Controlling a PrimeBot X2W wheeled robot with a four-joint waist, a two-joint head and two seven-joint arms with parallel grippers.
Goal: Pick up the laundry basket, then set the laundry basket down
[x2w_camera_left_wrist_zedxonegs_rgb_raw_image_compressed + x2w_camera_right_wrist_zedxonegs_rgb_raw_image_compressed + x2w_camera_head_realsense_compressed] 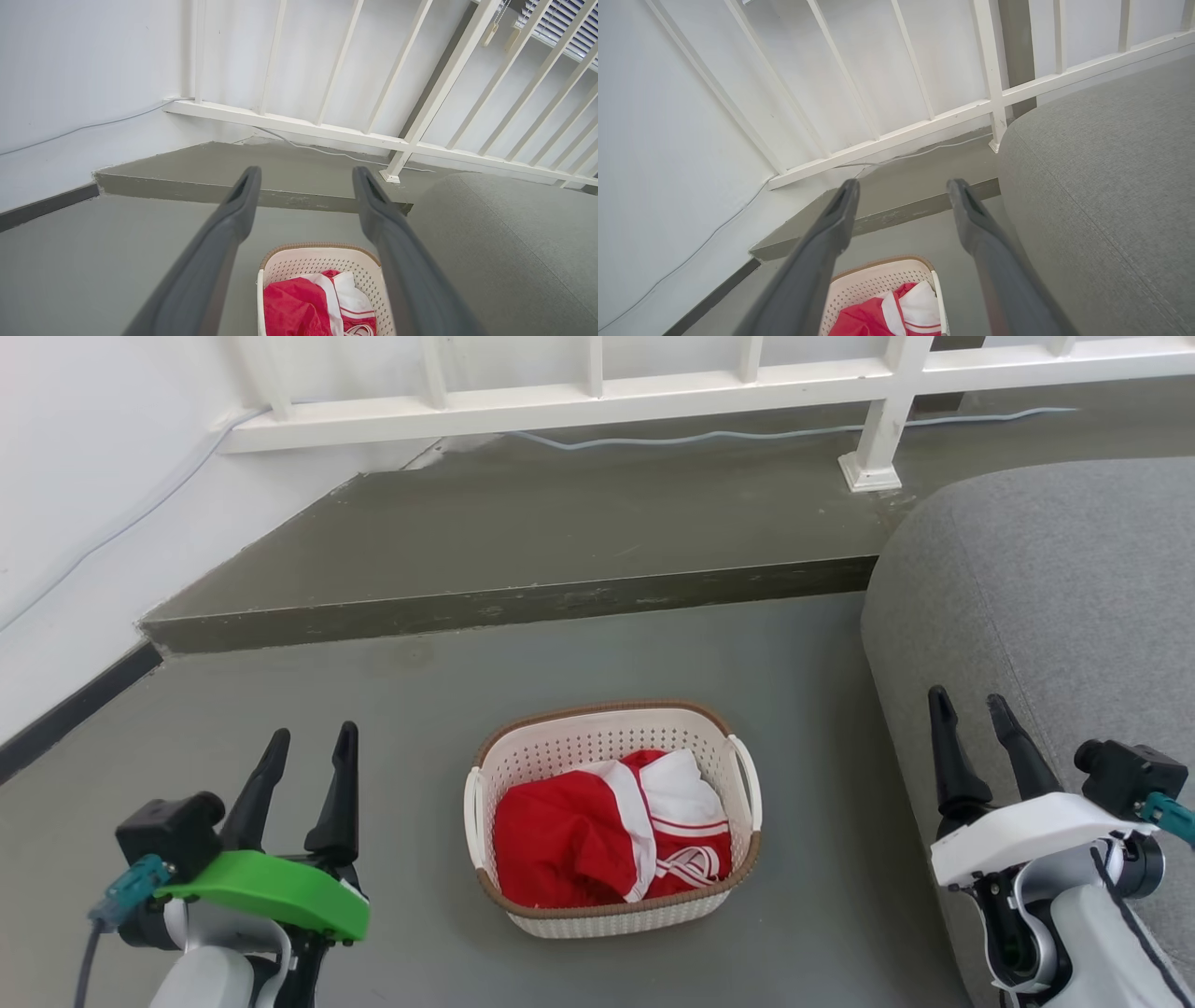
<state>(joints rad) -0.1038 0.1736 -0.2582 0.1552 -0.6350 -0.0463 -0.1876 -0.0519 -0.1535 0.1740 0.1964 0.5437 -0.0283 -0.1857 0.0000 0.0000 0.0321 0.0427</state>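
Observation:
The laundry basket (597, 739) is cream-white and perforated, with a brown rim and white side handles. It stands on the grey floor at the centre, holding red and white clothing (607, 831). Off to the basket's left, my left gripper (313, 747) hangs open with nothing between its fingers. Over at the right, beside the sofa, my right gripper (971, 707) is open too and holds nothing. Each wrist view has the laundry basket (322, 263) (878, 280) low between the spread fingers, with both grippers (306, 175) (903, 186) well apart from it.
A grey sofa (1055, 588) fills the right side. A raised concrete step (523, 597) crosses behind the basket, with a white railing (597, 397) and a pale cable (709, 434) beyond it. A white wall (84, 495) closes off the left.

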